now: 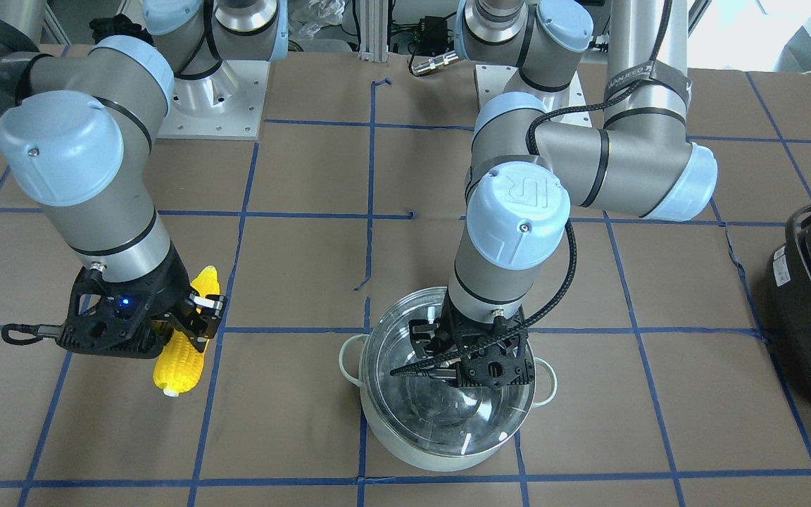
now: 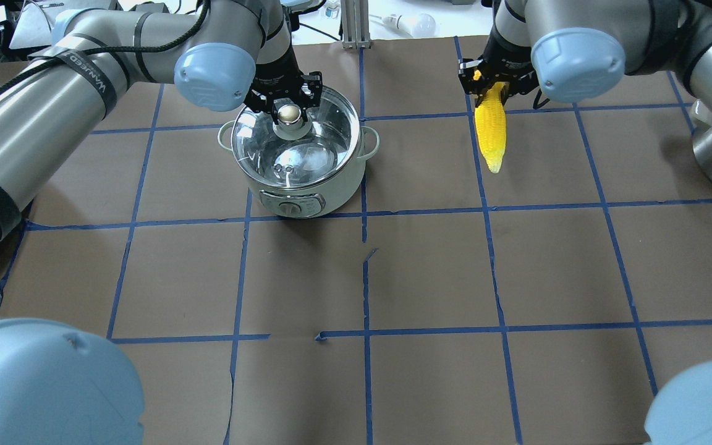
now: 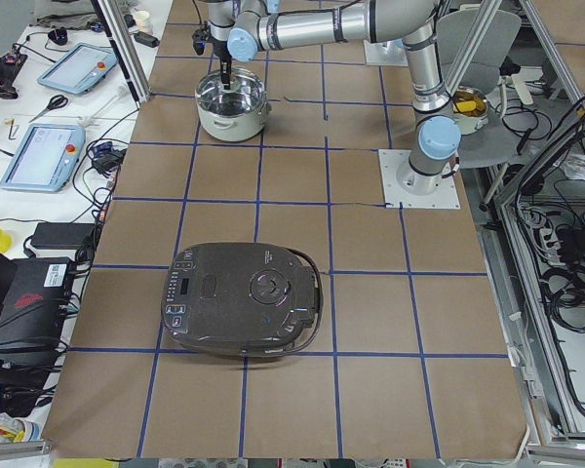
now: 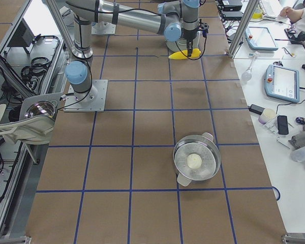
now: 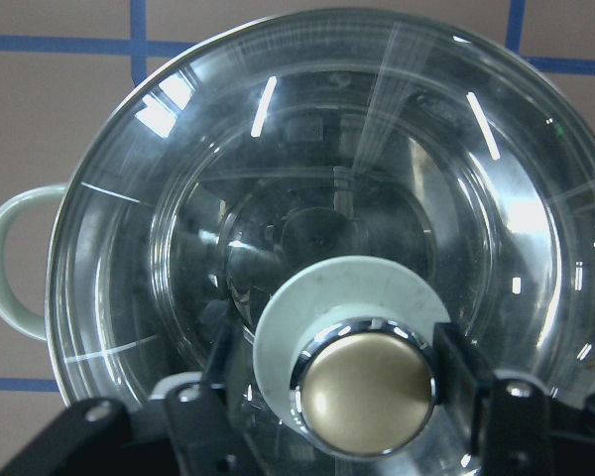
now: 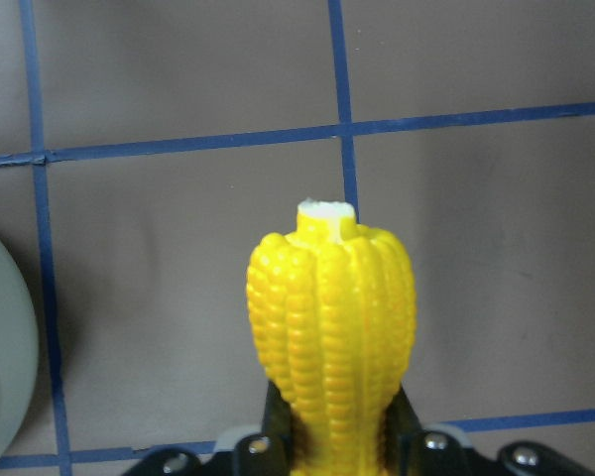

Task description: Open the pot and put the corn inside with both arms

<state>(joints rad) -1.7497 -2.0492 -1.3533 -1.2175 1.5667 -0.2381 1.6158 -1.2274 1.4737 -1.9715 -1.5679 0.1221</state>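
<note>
The left gripper (image 5: pixel 345 392)'s fingers closely flank the brass knob (image 5: pixel 367 395); squeezing or not, I cannot tell. The front view hides this. Beyond, the slick, breakable glass lid (image 5: pixel 278 198) caps the pot (image 2: pixel 337 179). Well aside, the right gripper (image 6: pixel 332 441) clamps the light, stiff corn (image 6: pixel 329 327) toward its thick end.

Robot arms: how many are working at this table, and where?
2. The left arm reaches over the pot, left gripper straddling the lid knob. The right arm is beside the pot, apart, right gripper holding the corn. None appears hidden.
</note>
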